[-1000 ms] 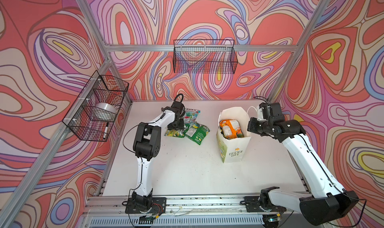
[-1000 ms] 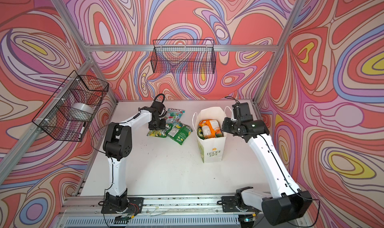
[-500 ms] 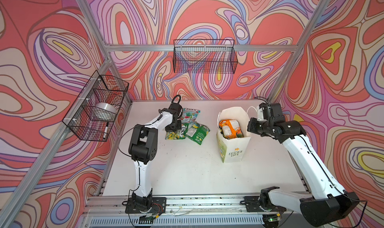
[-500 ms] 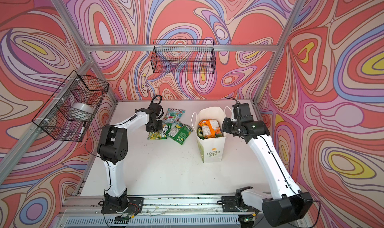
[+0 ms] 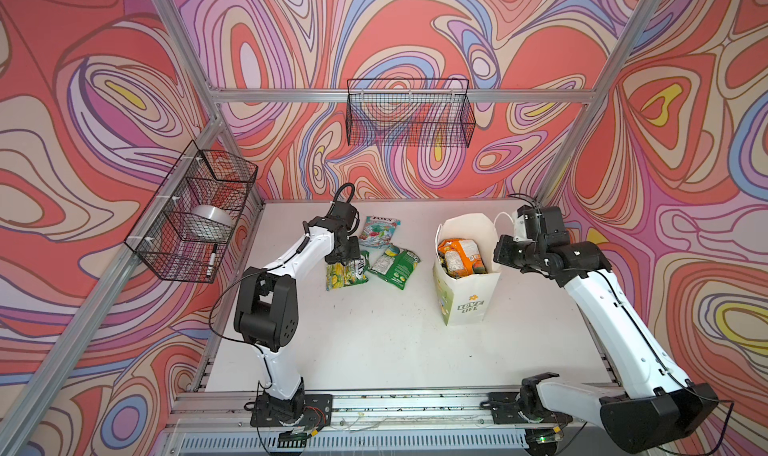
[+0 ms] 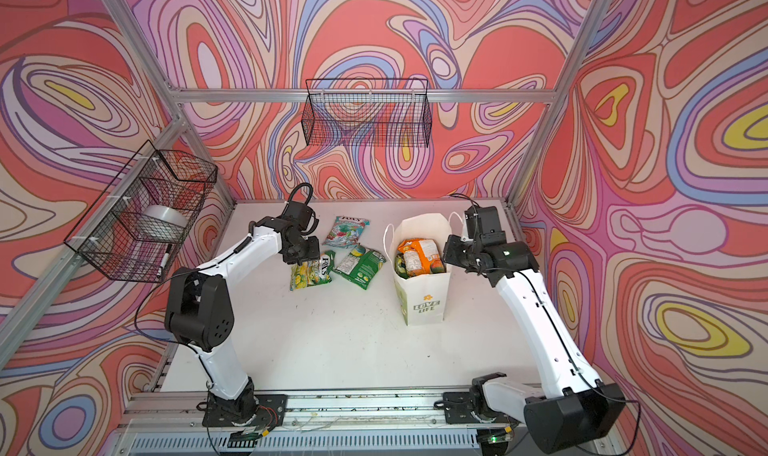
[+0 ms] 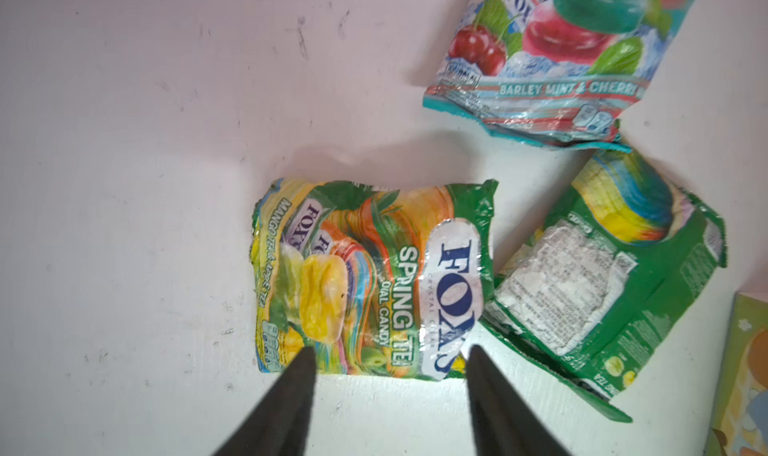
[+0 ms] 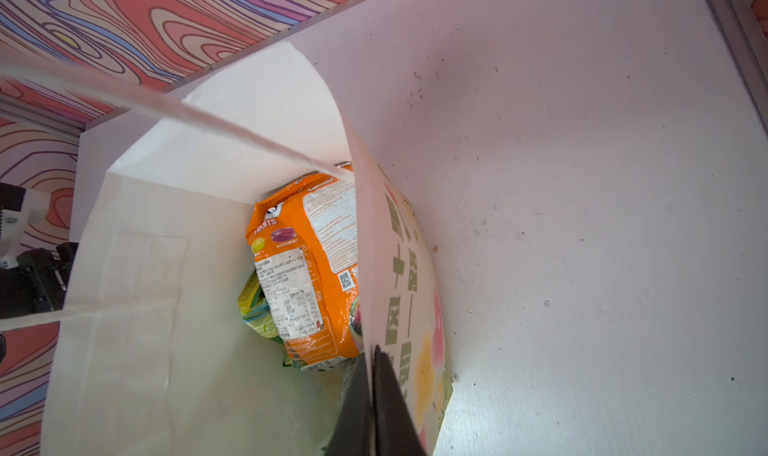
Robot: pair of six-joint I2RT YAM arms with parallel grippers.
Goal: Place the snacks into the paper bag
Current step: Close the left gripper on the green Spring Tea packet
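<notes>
- Glossy yellow-green foil: the Spring Tea packet (image 7: 374, 275) lies flat on the white table (image 5: 374, 342), right under the left gripper (image 7: 390, 350), whose tips hang over one edge of it.
- The left jaws stand well apart with nothing between them. The packet spreads wider than the gap, so I'd expect a pinch at that edge.
- A green packet (image 7: 602, 275) sits hard against it, and the barley mint and cherry packet (image 7: 561, 47) lies a little apart.
- The paper bag (image 5: 467, 296) stands upright, well off to the right of the loose packets, with an orange packet (image 8: 299, 267) inside.
- The right gripper (image 8: 374, 362) is clamped on the bag's wall, so the left arm is the one placed for this pick.
</notes>
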